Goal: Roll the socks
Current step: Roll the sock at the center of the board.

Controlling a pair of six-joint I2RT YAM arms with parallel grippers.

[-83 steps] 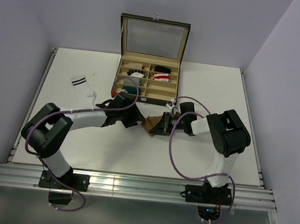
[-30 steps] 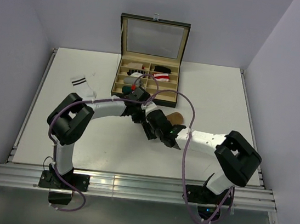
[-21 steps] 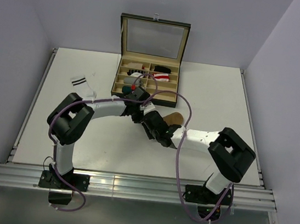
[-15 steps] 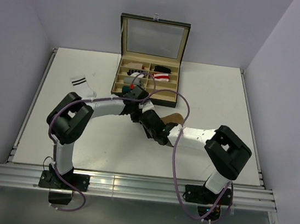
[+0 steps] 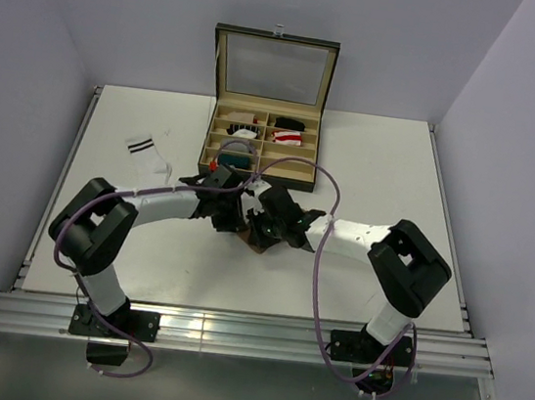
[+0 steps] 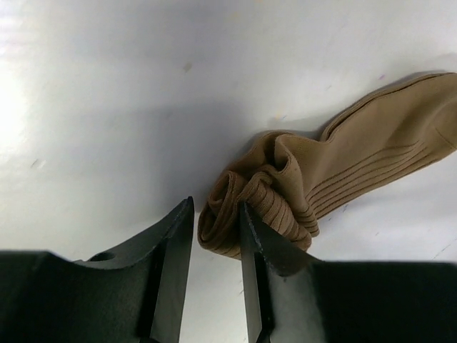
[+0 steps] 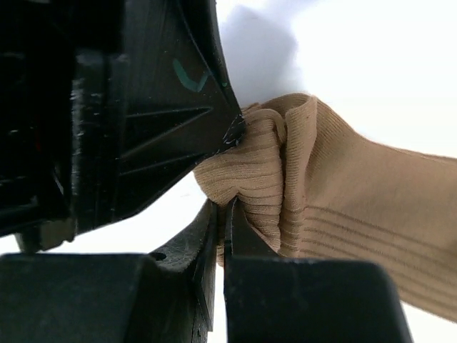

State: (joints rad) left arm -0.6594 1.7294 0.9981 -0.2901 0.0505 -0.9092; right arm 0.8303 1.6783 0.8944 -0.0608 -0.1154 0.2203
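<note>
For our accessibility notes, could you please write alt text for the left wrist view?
A tan sock lies on a white table, its near end bunched into a loose roll. Two black fingers of the left hand stand slightly apart below, the roll's edge at their tips.

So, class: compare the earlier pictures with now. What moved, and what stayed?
The right gripper closed on the bunched end of the tan sock and dragged it nearer and leftward; the left gripper drew back beside it, jaws apart. The white striped sock and the open box stayed put.
</note>
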